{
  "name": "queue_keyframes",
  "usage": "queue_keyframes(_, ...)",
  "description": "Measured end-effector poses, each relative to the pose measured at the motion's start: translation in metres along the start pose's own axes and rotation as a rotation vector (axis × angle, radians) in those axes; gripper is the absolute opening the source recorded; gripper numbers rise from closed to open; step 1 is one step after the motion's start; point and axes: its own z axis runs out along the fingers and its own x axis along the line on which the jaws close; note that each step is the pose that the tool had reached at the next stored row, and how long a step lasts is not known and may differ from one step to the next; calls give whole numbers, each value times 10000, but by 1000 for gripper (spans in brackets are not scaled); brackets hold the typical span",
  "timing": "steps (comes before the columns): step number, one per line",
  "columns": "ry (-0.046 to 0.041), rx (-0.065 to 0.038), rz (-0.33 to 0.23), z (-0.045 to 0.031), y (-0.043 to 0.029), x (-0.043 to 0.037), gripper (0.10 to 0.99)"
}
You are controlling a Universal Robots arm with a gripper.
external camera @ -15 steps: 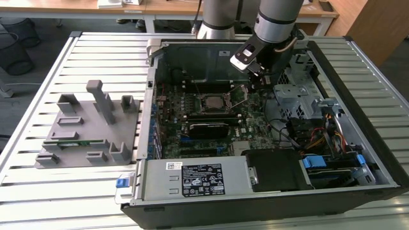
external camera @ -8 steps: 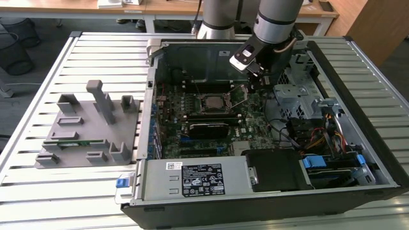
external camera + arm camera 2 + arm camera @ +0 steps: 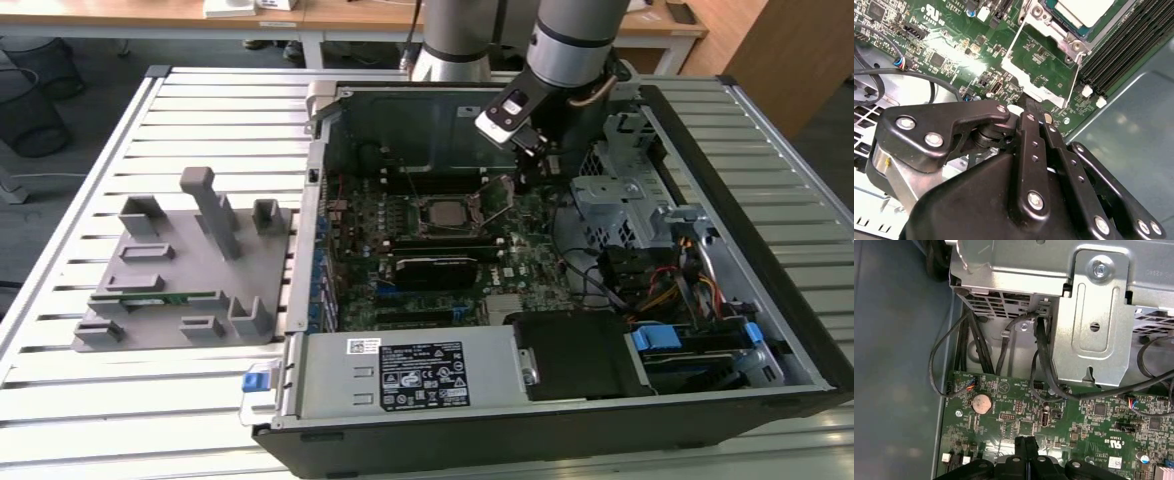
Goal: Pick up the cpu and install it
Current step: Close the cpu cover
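Note:
The cpu (image 3: 447, 213) lies flat in the black-framed socket in the middle of the motherboard (image 3: 534, 265), inside the open computer case. In the second wrist view its silvery top with a pale rim (image 3: 1081, 10) sits in the socket, and the socket's metal load frame (image 3: 1041, 92) is swung open beside it. My gripper (image 3: 534, 160) hangs just to the exterior view's right of the socket, low over the board. Its black fingers (image 3: 1026, 447) are pressed together in both wrist views, with the tips by the open frame's outer edge (image 3: 1029, 107). I see nothing held between them.
A grey fixture (image 3: 187, 260) with upright posts and a green memory stick (image 3: 154, 297) stands on the slatted table at the exterior view's left. Inside the case are a metal drive cage (image 3: 1094, 320), black cables (image 3: 1004, 345), memory slots (image 3: 1124, 45) and the power supply (image 3: 400, 370).

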Motion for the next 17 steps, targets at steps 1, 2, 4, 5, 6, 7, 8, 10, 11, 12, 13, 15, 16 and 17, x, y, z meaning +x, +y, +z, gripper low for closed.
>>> queue_keyframes(1,1,1,0,0,-12,2,114)
queue_keyframes(2,0,3,0,0,-29,4,114)
queue_keyframes(4,-1,3,0,0,-68,8,114)
queue_keyframes(5,0,3,0,1,-89,10,114)
queue_keyframes(6,-1,3,0,1,-112,13,114)
queue_keyframes(7,-1,3,1,2,-134,15,114)
queue_keyframes(8,1,2,1,3,-156,17,114)
queue_keyframes(10,1,2,0,5,-200,22,114)
queue_keyframes(11,1,2,1,7,-220,24,114)
queue_keyframes(12,1,2,1,8,-240,26,114)
queue_keyframes(13,0,3,1,9,-256,28,114)
queue_keyframes(15,0,3,0,13,-286,31,114)
queue_keyframes(16,-1,3,0,15,-301,33,114)
queue_keyframes(17,-2,3,0,17,-319,35,114)
